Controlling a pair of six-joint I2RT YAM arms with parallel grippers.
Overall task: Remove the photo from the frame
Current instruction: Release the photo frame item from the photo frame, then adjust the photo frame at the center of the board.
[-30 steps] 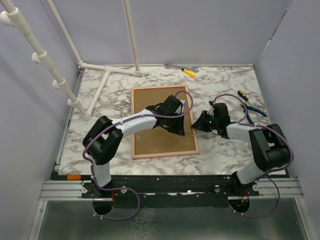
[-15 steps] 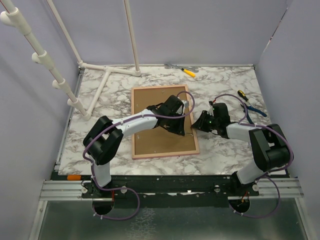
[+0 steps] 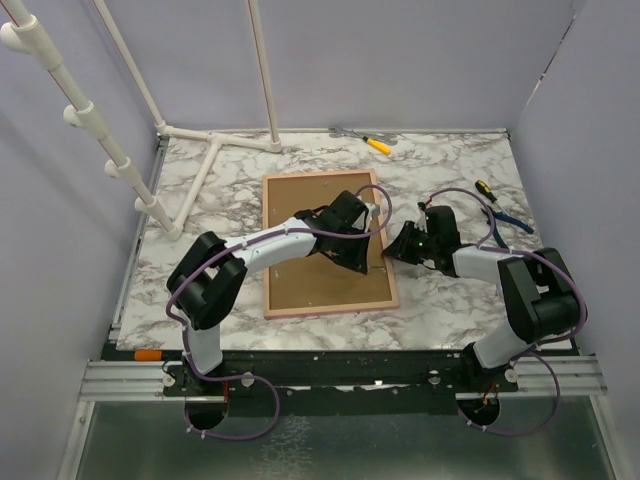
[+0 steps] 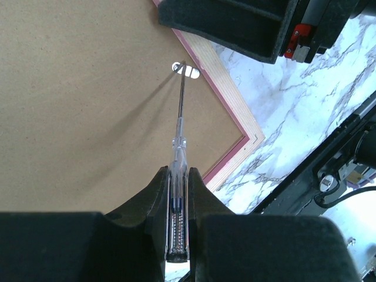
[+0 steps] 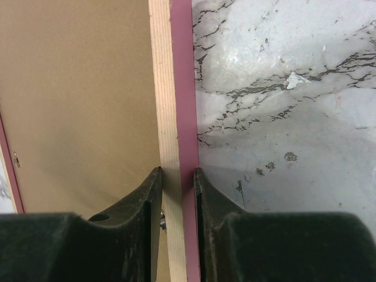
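Observation:
The frame [image 3: 300, 195] lies face down on the marble table with its brown fibreboard back up. The photo is hidden under that back. My left gripper [image 3: 358, 258] is shut on a thin clear-handled screwdriver [image 4: 178, 147]. The screwdriver's tip rests on a small metal tab [image 4: 187, 70] by the frame's right border. In the left wrist view the gripper [image 4: 178, 194] hovers over the fibreboard back [image 4: 70, 106]. My right gripper [image 3: 392, 250] is shut on the frame's right border [image 5: 173, 88], one finger on the back side and one on the pink outer side [image 5: 176, 176].
A white pipe stand [image 3: 215, 160] lies at the back left. A yellow-handled screwdriver [image 3: 377, 144] lies at the back edge. Blue-handled pliers and another screwdriver [image 3: 500, 212] lie at the right. Purple walls close in the table on three sides.
My left wrist has shifted very slightly over the frame's right edge. The right arm and the frame have not moved.

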